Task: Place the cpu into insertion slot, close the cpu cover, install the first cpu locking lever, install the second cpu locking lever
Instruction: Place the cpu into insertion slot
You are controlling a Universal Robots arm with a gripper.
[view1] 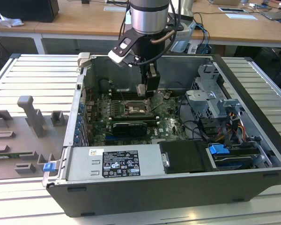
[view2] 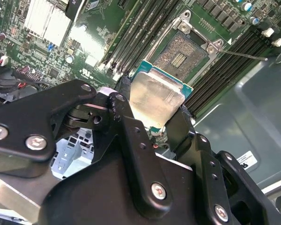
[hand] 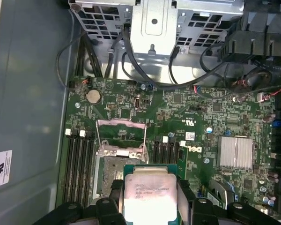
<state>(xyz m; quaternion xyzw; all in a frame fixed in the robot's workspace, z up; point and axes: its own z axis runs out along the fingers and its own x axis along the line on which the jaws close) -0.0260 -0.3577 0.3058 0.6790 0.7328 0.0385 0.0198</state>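
My gripper is shut on the cpu, a small square chip with a dull silver face and green edge, gripped on two opposite sides. In the first wrist view the cpu hangs just beside and above the insertion slot, partly overlapping its edge. The slot lies bare, its dark contact field showing. The cpu cover stands swung open at the slot's far side. A thin locking lever sticks out beside the socket. In the exterior view the gripper hovers over the slot inside the open computer case.
Long black memory slots flank the socket on both sides. A black graphics card, a power supply and a drive cage with cables crowd the case. Grey fixtures lie on the table at the exterior view's left.
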